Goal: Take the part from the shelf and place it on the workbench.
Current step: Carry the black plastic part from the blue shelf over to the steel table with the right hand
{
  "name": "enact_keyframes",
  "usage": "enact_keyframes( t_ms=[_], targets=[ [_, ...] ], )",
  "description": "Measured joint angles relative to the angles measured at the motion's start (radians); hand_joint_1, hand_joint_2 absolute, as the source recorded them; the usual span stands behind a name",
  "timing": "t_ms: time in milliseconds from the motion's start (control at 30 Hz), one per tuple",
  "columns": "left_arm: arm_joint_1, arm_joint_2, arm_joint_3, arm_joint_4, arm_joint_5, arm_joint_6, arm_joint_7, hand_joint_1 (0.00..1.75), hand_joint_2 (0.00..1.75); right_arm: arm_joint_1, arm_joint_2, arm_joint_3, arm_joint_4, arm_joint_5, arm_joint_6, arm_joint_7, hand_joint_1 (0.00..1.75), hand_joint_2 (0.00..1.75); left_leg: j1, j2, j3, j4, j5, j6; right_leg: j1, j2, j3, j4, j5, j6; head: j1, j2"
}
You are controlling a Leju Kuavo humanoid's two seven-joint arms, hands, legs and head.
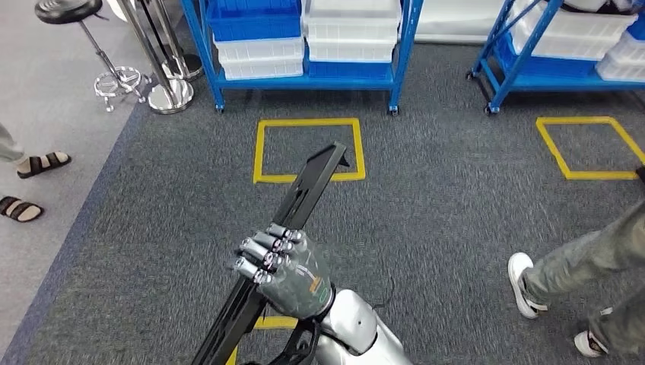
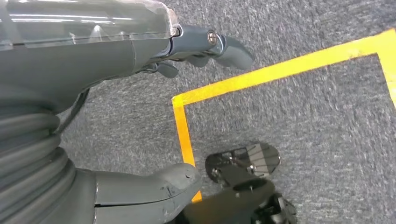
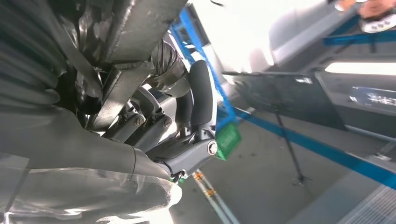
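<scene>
The right hand [image 1: 283, 268] is wrapped around a long black part [image 1: 300, 199], gripping it near the middle so that the part slants up and away from the robot over the grey carpet [image 1: 426, 220]. The part's far end, with a short angled tip, reaches over the near edge of a yellow taped square [image 1: 262, 148] on the floor. In the right wrist view the fingers [image 3: 201, 95] curl against the dark bar of the part [image 3: 135, 28], though that picture is blurred and the contact is hard to make out.

The left hand [image 2: 140, 112] hangs above the carpet beside the corner of another yellow tape line [image 2: 180, 121], holding nothing, thumb and fingers apart.

Beyond the yellow square stands a blue shelf [image 1: 401, 57] stacked with white and blue bins [image 1: 354, 30]. A stool [image 1: 72, 11] stands left of the shelf. A person's sandalled feet [image 1: 34, 182] show to the left of the square, and another person's legs and white shoes [image 1: 563, 289] to its right.
</scene>
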Motion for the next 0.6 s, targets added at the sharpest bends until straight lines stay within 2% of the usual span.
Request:
enact_keyframes(
  t_ms=[67,100,133,167,200,233,267,333,367,400,433,500,567,600],
  targets=[
    [-0.006,0.011,0.0,0.0,0.0,-0.008,0.009,0.0,1.75,-0.003,0.001,0.0,0.0,0.005,0.0,0.003,1.75,1.75,0.002,-0.015,-0.006,-0.002,0.007,0.007,-0.006,0.035,-0.052,0.119,-0.069,0.006,0.0,0.0],
    [-0.008,0.017,0.0,0.0,0.001,-0.005,0.013,0.0,1.75,-0.002,0.001,0.0,0.0,0.008,0.0,0.004,1.75,1.75,0.002,-0.025,-0.009,-0.001,0.009,0.007,-0.009,0.042,-0.079,0.181,-0.096,0.009,0.0,0.0],
    [-0.008,0.022,0.0,0.0,0.003,-0.002,0.018,0.0,1.75,0.0,0.0,0.0,0.0,0.01,0.0,0.005,1.75,1.75,0.003,-0.035,-0.012,0.0,0.01,0.007,-0.013,0.044,-0.095,0.217,-0.103,0.011,0.0,0.0],
    [-0.007,0.026,0.0,0.0,0.004,0.003,0.021,0.0,1.75,0.001,0.0,0.0,0.0,0.011,0.0,0.006,1.75,1.75,0.003,-0.047,-0.015,0.002,0.011,0.005,-0.016,0.045,-0.094,0.218,-0.091,0.012,0.0,0.0],
    [-0.007,0.029,0.0,0.0,0.007,0.006,0.024,0.0,1.75,0.002,0.0,0.0,0.0,0.012,0.0,0.007,1.75,1.75,0.004,-0.06,-0.016,0.006,0.011,0.002,-0.019,0.049,-0.075,0.18,-0.061,0.014,0.0,0.0],
    [-0.007,0.03,0.0,0.0,0.01,0.009,0.026,0.0,1.75,0.002,0.0,0.0,-0.001,0.013,0.0,0.008,1.75,1.75,0.006,-0.072,-0.017,0.01,0.01,-0.001,-0.023,0.06,-0.042,0.116,-0.024,0.014,0.0,0.0],
    [-0.008,0.031,0.0,0.0,0.012,0.011,0.026,0.0,1.75,0.002,0.0,0.0,-0.001,0.013,0.0,0.009,1.75,1.75,0.006,-0.084,-0.021,0.017,0.008,-0.007,-0.026,0.083,-0.011,0.052,0.001,0.015,0.0,0.0],
    [-0.01,0.034,0.0,0.0,0.014,0.014,0.027,0.0,1.75,0.003,0.0,-0.001,-0.004,0.013,0.0,0.009,1.75,1.75,0.007,-0.104,-0.033,0.029,0.007,-0.021,-0.029,0.12,0.022,-0.022,0.019,0.013,0.0,0.0],
    [-0.01,0.036,0.0,0.0,0.015,0.015,0.028,0.0,1.75,0.004,0.0,-0.001,-0.004,0.013,0.0,0.009,1.75,1.75,0.009,-0.113,-0.039,0.031,0.008,-0.029,-0.027,0.127,0.022,-0.027,0.015,0.009,0.0,0.0],
    [-0.009,0.037,0.0,0.0,0.015,0.015,0.028,0.0,1.75,0.005,0.0,-0.002,-0.006,0.013,0.0,0.009,1.75,1.75,0.012,-0.122,-0.044,0.03,0.012,-0.037,-0.026,0.118,0.021,-0.028,0.017,0.004,0.0,0.0],
    [-0.008,0.04,0.0,0.0,0.015,0.016,0.028,0.0,1.75,0.006,0.001,-0.002,-0.007,0.014,0.0,0.009,1.75,1.75,0.015,-0.123,-0.047,0.03,0.013,-0.043,-0.025,0.108,0.021,-0.032,0.02,-0.003,0.0,0.0],
    [-0.008,0.043,0.0,0.0,0.015,0.016,0.028,0.0,1.75,0.005,0.002,-0.002,-0.009,0.014,0.0,0.009,1.75,1.75,0.014,-0.086,-0.066,0.067,-0.01,-0.052,-0.026,0.083,0.025,-0.041,0.026,-0.016,-0.001,0.0],
    [-0.011,0.045,0.0,0.0,0.017,0.017,0.028,0.0,1.75,0.006,0.002,-0.003,-0.01,0.014,0.0,0.007,1.75,1.75,0.012,-0.038,-0.118,0.178,-0.07,-0.058,-0.022,0.056,0.025,-0.045,0.027,-0.024,-0.001,0.0],
    [-0.012,0.046,0.0,0.0,0.019,0.017,0.028,0.0,1.75,0.008,0.002,-0.003,-0.011,0.014,0.0,0.005,1.75,1.75,0.012,-0.029,-0.148,0.242,-0.097,-0.059,-0.019,0.041,0.024,-0.044,0.027,-0.027,-0.001,0.0]
  ],
)
